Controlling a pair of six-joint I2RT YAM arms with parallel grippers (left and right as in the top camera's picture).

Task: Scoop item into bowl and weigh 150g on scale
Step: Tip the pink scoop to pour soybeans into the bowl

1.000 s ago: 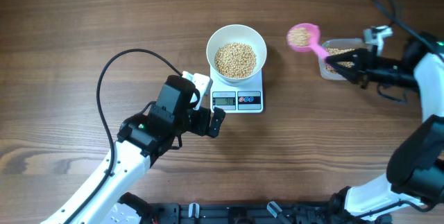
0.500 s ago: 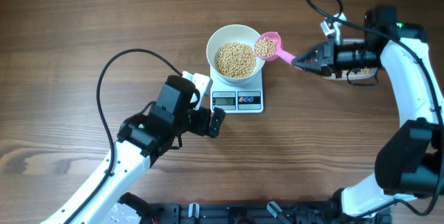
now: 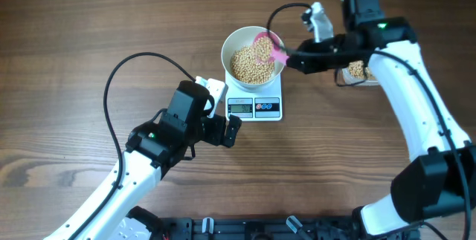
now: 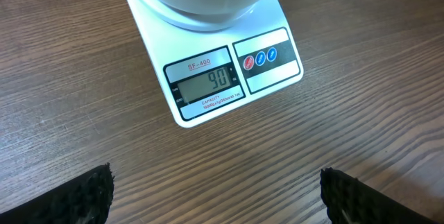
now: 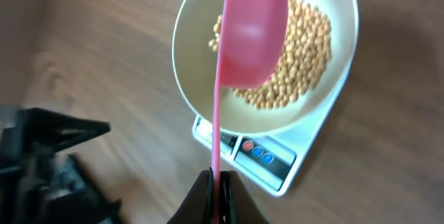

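Observation:
The white bowl [image 3: 253,38] stands on the white scale [image 3: 254,107] and holds a heap of tan beans [image 3: 249,65]. My right gripper [image 3: 291,60] is shut on the handle of a pink scoop [image 3: 268,47], which is held with beans in it over the bowl's right part. In the right wrist view the scoop's [image 5: 253,40] back faces me above the beans [image 5: 302,57], its handle pinched in the right gripper [image 5: 216,189]. My left gripper [image 3: 223,115] hangs open just left of the scale, empty. The scale's display [image 4: 208,82] reads 90.
A clear plastic tub [image 3: 358,70] with more beans sits right of the scale, mostly hidden by my right arm. A black cable [image 3: 119,76] loops over the wooden table left of the bowl.
My right arm has carried the pink scoop from the tub leftward to the bowl and now holds it over the beans. The left arm has stayed still.

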